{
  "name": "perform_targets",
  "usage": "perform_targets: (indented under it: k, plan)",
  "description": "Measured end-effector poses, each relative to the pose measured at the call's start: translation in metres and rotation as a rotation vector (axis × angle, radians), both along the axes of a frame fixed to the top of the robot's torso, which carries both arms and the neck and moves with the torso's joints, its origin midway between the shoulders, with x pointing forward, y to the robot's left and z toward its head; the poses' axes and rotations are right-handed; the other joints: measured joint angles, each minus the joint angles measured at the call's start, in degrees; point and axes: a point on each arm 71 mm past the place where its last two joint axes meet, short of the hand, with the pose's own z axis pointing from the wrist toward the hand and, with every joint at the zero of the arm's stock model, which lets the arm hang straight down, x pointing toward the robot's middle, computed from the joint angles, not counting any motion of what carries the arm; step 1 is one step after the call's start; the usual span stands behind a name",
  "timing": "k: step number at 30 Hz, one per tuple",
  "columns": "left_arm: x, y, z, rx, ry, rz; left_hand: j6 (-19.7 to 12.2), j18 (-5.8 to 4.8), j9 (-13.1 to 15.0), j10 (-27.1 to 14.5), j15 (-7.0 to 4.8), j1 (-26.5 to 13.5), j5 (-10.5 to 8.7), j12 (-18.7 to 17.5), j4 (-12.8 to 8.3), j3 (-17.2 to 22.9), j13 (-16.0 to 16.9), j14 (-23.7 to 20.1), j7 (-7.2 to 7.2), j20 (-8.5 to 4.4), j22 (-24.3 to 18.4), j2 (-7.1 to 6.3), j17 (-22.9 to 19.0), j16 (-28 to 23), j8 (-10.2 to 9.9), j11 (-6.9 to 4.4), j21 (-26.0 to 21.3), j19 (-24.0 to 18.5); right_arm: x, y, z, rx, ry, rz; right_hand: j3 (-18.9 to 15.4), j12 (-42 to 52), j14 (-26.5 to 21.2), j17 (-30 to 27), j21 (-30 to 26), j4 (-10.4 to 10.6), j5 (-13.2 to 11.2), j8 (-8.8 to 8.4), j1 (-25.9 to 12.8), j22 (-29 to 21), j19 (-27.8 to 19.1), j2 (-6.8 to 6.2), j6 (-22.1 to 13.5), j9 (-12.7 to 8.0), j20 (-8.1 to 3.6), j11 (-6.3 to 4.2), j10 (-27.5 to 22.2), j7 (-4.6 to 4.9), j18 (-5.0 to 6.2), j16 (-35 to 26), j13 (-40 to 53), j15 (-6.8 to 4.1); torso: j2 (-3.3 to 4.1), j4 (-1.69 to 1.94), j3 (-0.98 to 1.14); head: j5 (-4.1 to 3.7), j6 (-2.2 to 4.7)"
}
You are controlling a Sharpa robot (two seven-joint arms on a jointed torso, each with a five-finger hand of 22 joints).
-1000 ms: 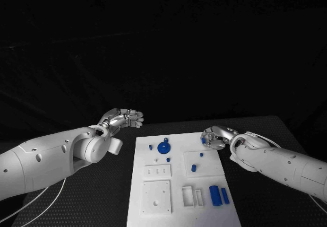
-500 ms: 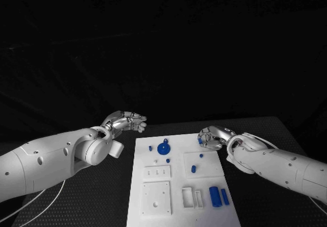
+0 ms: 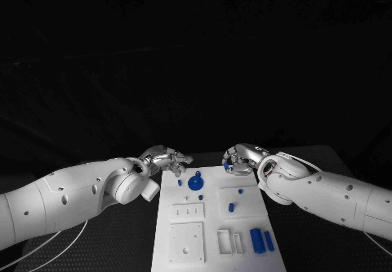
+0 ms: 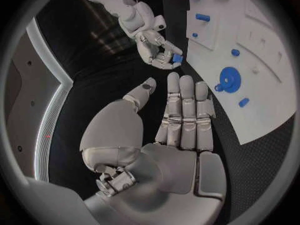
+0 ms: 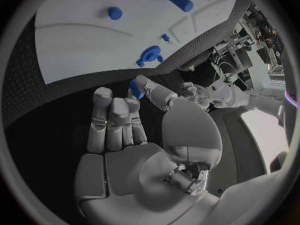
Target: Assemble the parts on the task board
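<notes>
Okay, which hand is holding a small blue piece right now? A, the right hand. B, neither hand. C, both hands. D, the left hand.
A: the silver right hand pinches a small blue piece at the far edge of the white task board, while the silver left hand holds nothing, its fingers partly curled.

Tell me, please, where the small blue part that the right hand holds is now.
In the head view the small blue part is pinched in the right hand, above the far edge of the task board, just right of the blue disc.
</notes>
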Motion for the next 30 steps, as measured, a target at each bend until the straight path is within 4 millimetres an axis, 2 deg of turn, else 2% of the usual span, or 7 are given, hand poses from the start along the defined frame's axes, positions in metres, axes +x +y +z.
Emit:
perform_targets:
  k: [2, 4, 10, 15, 20, 24, 30]
  plan:
    - [-0.001, -0.005, -0.001, 0.027, 0.016, -0.008, 0.00, -0.17, -0.23, -0.39, -0.48, -0.89, -0.40, 2.71, 0.88, -0.14, 2.29, -0.15, 0.00, -0.97, 0.00, -0.60, 0.81, 2.51, -0.90, -0.40, 2.33, -0.11, -0.003, 0.010, 0.006, -0.008, -0.007, 0.009, 0.40, 0.00, 0.01, 0.00, 0.00, -0.05, 0.53, 0.01, 0.00, 0.00, 0.00, 0.00, 0.02, 0.02, 0.00, 0.10, 0.10, 0.00, 0.00, 0.00, 0.00, -0.01, -0.26, -0.17, -0.12, 0.23, 0.15]
    - [-0.001, -0.011, -0.003, 0.046, 0.030, -0.014, -0.26, -0.42, -0.36, -1.11, -0.66, -2.20, -0.70, 4.30, 1.88, -0.34, 3.73, -0.20, -0.26, -1.37, 0.00, -1.31, 0.89, 3.66, -1.46, -0.32, 3.47, -0.36, -0.005, 0.019, 0.009, -0.015, -0.011, 0.015, 0.49, 0.00, 0.01, 0.00, 0.00, -0.12, 0.62, 0.02, 0.00, 0.00, 0.00, 0.00, 0.02, 0.04, 0.00, 0.10, 0.10, 0.00, 0.00, 0.00, 0.00, -0.01, -0.54, -0.32, -0.24, 0.49, 0.21]
    - [-0.002, -0.030, -0.006, 0.090, 0.063, -0.030, -0.97, -0.47, -0.48, -3.17, -1.09, -3.73, -0.87, 7.02, 3.90, -0.07, 6.45, -0.73, 0.14, -1.42, 0.00, -2.76, 0.31, 5.19, -2.61, -0.10, 4.94, -1.13, -0.011, 0.039, 0.011, -0.033, -0.013, 0.029, 0.81, 0.00, 0.02, 0.05, 0.27, -0.12, 1.07, 0.02, -0.26, 0.00, 0.01, -0.35, 0.06, 0.13, 0.00, 0.10, 0.10, -0.02, -0.01, 0.00, 0.00, -0.01, -1.26, -0.59, -0.57, 1.24, 0.36]
    - [-0.002, -0.037, -0.008, 0.110, 0.076, -0.028, -1.18, -0.46, -0.54, -4.28, -1.13, -4.17, -1.01, 7.95, 4.96, 0.10, 7.66, -1.11, 0.34, -1.19, 0.00, -3.20, -0.07, 5.64, -2.74, 0.01, 5.46, -1.49, -0.016, 0.054, 0.013, -0.040, -0.013, 0.046, 0.81, 0.00, 0.02, 0.05, 0.27, -0.12, 1.29, 0.02, -0.33, 0.00, 0.21, -0.29, 0.22, 0.14, 0.20, 0.10, 0.10, -0.02, -0.02, 0.00, 0.00, 0.00, -1.67, -0.69, -0.76, 1.83, 0.35]
    - [-0.002, -0.037, -0.009, 0.123, 0.083, -0.020, -1.18, -0.46, -0.43, -4.70, -0.93, -4.97, -1.01, 8.74, 6.05, 0.12, 8.33, -1.31, 0.34, -1.20, 0.00, -2.98, -0.36, 6.05, -2.73, 0.01, 5.70, -1.73, -0.018, 0.062, 0.013, -0.049, -0.013, 0.056, 0.99, -0.01, 0.02, 0.05, 0.27, -0.25, 1.29, 0.02, -0.50, 0.00, 0.21, -0.27, 0.30, 0.15, 0.20, -0.10, 0.31, -0.06, -0.05, 0.01, -0.01, 0.00, -1.86, -0.73, -0.85, 1.98, 0.38]
    - [-0.002, -0.038, -0.010, 0.133, 0.089, -0.020, -1.18, -0.46, -0.38, -4.90, -1.13, -4.99, -1.01, 8.77, 6.14, 0.03, 8.54, -1.52, 0.34, -1.09, 0.03, -2.96, -0.44, 6.29, -2.73, -0.19, 6.09, -1.99, -0.019, 0.063, 0.013, -0.055, -0.014, 0.055, 1.12, -0.01, 0.01, 0.05, 0.27, -0.12, 1.29, 0.02, -0.72, 0.00, 0.21, -0.35, 0.32, 0.15, 0.20, -0.10, 0.31, -0.08, -0.10, 0.01, -0.01, 0.01, -1.88, -0.75, -0.90, 1.92, 0.41]
    - [-0.003, -0.042, -0.011, 0.145, 0.093, -0.027, -1.18, -0.47, -0.32, -5.11, -1.13, -4.99, -1.01, 9.17, 6.40, 0.07, 8.80, -1.52, 0.34, -1.09, 0.04, -2.96, -0.58, 6.29, -2.73, 0.01, 6.09, -1.99, -0.021, 0.069, 0.014, -0.056, -0.013, 0.065, 1.12, -0.01, 0.01, 0.04, 0.27, -0.12, 1.29, 0.00, -0.72, 0.00, 0.21, -0.35, 0.32, 0.16, 0.20, -0.10, 0.31, -0.08, -0.17, 0.01, -0.01, 0.02, -1.87, -0.73, -0.88, 1.88, 0.26]
